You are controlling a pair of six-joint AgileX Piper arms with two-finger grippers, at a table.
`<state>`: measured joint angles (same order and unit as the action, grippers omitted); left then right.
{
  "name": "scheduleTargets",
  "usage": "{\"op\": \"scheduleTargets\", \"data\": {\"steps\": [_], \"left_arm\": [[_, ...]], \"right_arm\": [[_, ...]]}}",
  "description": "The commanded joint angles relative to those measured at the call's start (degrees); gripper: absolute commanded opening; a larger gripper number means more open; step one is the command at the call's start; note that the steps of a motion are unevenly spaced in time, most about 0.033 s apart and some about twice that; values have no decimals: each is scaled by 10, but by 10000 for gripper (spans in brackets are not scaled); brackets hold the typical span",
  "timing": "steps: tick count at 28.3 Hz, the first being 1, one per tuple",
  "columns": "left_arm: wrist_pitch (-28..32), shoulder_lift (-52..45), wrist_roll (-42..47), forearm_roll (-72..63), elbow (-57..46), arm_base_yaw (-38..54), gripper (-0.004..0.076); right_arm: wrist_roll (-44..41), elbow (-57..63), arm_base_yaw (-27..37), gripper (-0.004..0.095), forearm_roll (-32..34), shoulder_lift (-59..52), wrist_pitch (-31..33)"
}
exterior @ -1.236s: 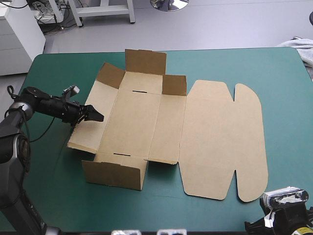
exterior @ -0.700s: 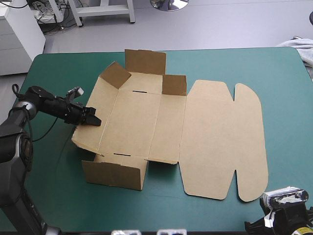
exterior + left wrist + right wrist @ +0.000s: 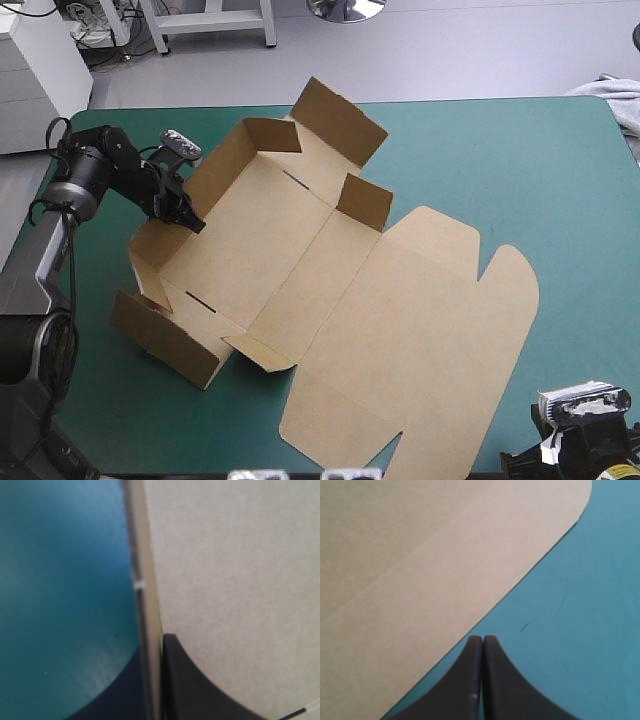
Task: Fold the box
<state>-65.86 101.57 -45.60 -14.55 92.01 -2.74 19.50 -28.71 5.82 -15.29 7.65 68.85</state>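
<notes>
- The brown cardboard box lies on a slant in the middle of the table with the teal-green cover. Its tray part is toward the left. Its big flat lid with round corners stretches out to the near right.
- The tray's long way runs from the near left up to the far middle. The short walls at both ends stand up, and the long left wall is tipped up too.
- The left gripper with black fingers is right at that long left wall. It pinches the wall's top edge, one finger inside and one outside.
- The right gripper is low at the near right. Its fingers are pressed together and hold nothing, just beside a round edge of the lid.
- The next move likely turns on the left wall, which has to stand straight and fold in. The left arm already has it, and the right arm is well apart from the tray.
</notes>
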Motion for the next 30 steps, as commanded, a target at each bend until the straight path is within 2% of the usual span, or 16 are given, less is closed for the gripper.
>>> {"op": "scheduleTargets", "data": {"steps": [1, 8, 13, 21, 24, 30], "left_arm": [[72, -64, -36, 27, 20, -47, -10], [183, -102, -49, 161, 22, -149, -10], [240, -117, -43, 231, 22, -224, -10], [244, -129, -36, 293, 22, -353, -10], [244, -129, 17, 337, 22, -402, -10], [244, -129, 205, 571, -19, -495, -10]], "right_arm": [[1, -12, 1, -17, -10, 8, -30], [1, -12, 1, -17, -10, 8, -29], [1, -12, 1, -17, -10, 8, -29], [1, -12, 1, -17, -10, 8, -31], [1, -12, 1, -17, -10, 8, -31], [-10, -12, 1, -17, -10, 8, -37]]}}
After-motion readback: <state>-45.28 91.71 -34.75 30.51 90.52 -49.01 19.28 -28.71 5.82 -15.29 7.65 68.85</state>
